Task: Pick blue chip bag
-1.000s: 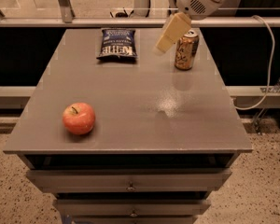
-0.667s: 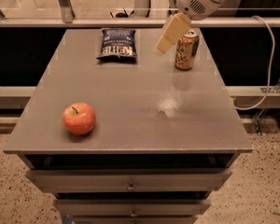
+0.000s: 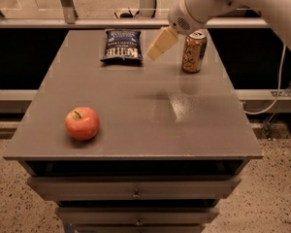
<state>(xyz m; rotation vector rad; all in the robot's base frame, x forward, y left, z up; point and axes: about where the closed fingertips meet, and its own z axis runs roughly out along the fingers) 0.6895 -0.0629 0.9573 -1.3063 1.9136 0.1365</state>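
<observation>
The blue chip bag [image 3: 121, 46] lies flat at the far middle of the grey table [image 3: 136, 125], dark navy with white lettering. My gripper [image 3: 161, 43], with cream-coloured fingers, hangs from the white arm just right of the bag and above the table, between the bag and a gold-brown drink can [image 3: 193, 51]. It holds nothing that I can see.
A red apple [image 3: 82, 123] sits near the table's front left. The can stands upright at the far right. Drawers run below the tabletop. A cable hangs at the right side, and a rail runs behind the table.
The arm and gripper have moved left, from over the can toward the chip bag. The bag, can and apple have not moved.
</observation>
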